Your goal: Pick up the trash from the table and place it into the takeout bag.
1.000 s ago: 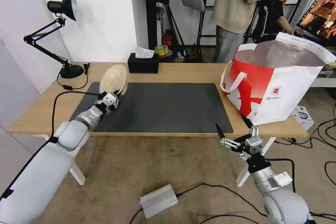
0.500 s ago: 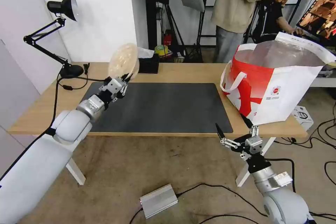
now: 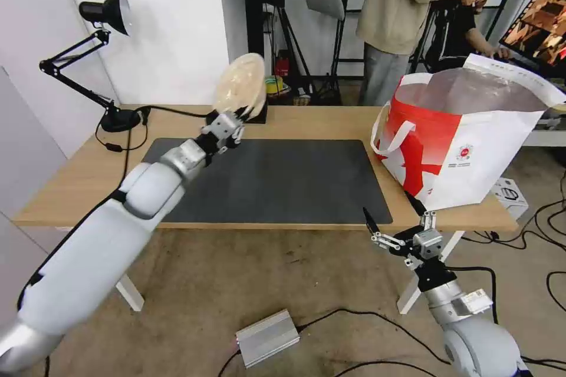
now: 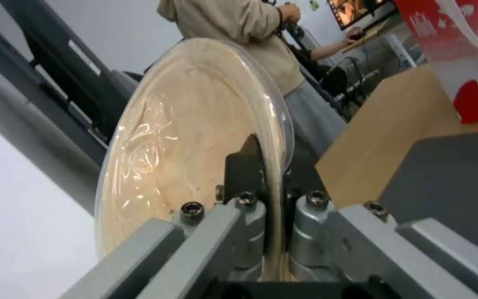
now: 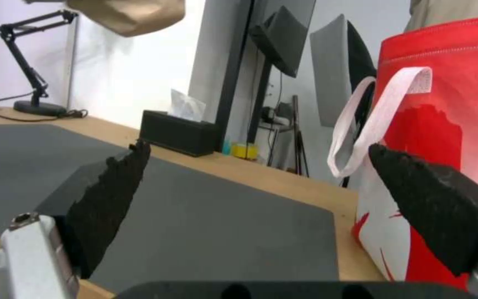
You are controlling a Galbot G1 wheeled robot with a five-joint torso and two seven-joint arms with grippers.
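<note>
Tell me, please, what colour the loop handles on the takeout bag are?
White: the loop handles of the takeout bag show best in the right wrist view.

- Beige paper-pulp bowl [image 3: 240, 86]: matt, fibrous body under a clear, glossy plastic lid.
- Long light-wood tabletop [image 3: 318, 121]: smooth, with a matt dark grey mat [image 3: 277, 179].
- Boxy white-and-red takeout bag [image 3: 466, 141]: woven-looking cloth, shiny silver foil inside.
- Left gripper [image 4: 269, 182]: brushed grey metal.
- Right gripper [image 5: 261, 203]: rough black pads.
</note>
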